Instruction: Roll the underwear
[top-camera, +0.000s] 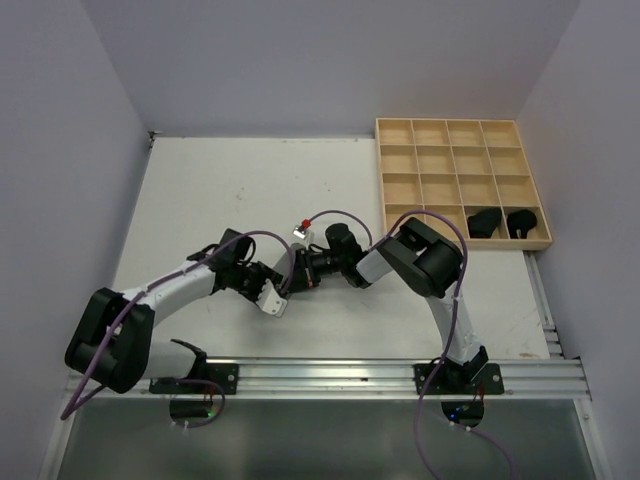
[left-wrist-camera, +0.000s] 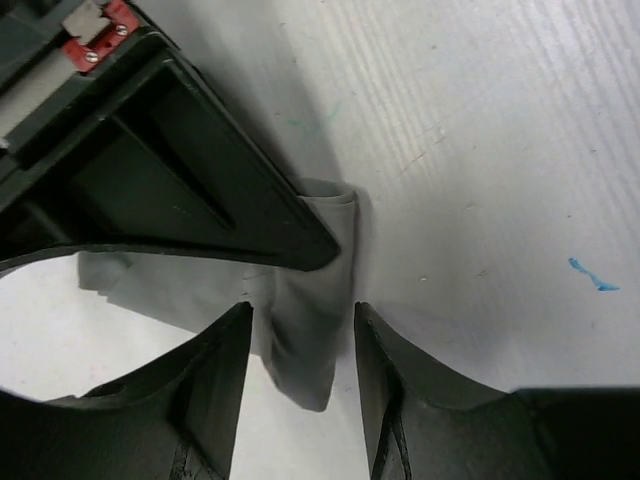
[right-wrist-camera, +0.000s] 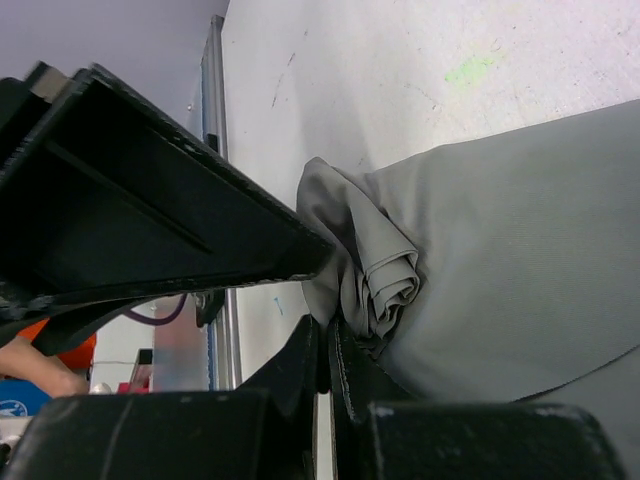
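The plain grey underwear lies on the white table, with one edge bunched into a small roll. My right gripper is shut on the cloth beside that roll. My left gripper is open, and its two fingers straddle a hanging fold of the same grey underwear without closing on it. In the top view the two grippers meet tip to tip at mid-table, left and right, and they hide most of the cloth. Two rolled black underwear sit in the tray's near-right cells.
The wooden grid tray stands at the back right, and most of its cells hold nothing. A metal rail runs along the near table edge. Purple cables loop over both arms. The right gripper's finger crosses close above the left gripper.
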